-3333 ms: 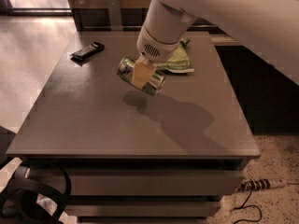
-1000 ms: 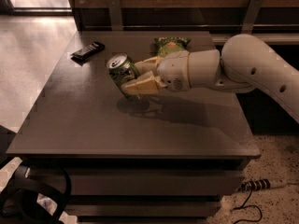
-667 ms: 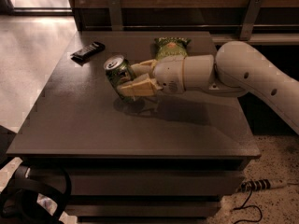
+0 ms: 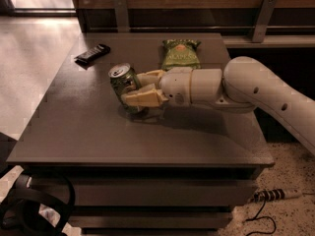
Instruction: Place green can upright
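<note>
The green can is dark green with a silver pull-tab lid. It stands nearly upright, tilted slightly left, on the dark table left of centre. My gripper reaches in from the right, with its cream fingers closed around the can's body, one in front and one behind. The can's bottom is at or just above the table top; its lower right side is hidden by the front finger.
A flat green snack bag lies at the back of the table, behind my wrist. A black oblong object lies at the back left corner. A wall rail with brackets runs behind the table. Cables lie on the floor.
The arm swung from above to a low sideways reach and turned the can from lying tilted to nearly upright. In the last second the can moved slightly left and down towards the table.
</note>
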Controlling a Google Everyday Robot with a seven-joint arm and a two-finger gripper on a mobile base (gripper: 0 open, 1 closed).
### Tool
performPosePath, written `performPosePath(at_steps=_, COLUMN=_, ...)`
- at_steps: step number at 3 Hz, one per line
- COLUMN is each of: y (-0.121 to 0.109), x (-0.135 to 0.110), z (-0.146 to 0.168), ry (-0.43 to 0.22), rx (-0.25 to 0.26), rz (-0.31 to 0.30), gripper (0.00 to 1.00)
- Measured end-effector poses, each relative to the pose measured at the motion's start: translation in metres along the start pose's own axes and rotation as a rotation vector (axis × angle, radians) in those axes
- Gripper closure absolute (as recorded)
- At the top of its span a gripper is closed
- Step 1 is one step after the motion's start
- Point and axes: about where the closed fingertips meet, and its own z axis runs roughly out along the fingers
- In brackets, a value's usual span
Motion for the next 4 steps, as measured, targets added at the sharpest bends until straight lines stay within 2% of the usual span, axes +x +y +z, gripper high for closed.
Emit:
performPosePath(at_steps=2, y=-0.003, x=0.023, z=0.001, ry=-0.036, rx=0.006, rz=0.065, gripper=1.00)
performPosePath(at_steps=3, y=-0.003, x=0.020, z=0.000, ry=-0.036, rx=0.006, rz=0.065, gripper=0.82)
performPosePath(at_steps=4, y=-0.003, x=0.020, z=0.000, ry=-0.036, rx=0.006, rz=0.065, gripper=0.58)
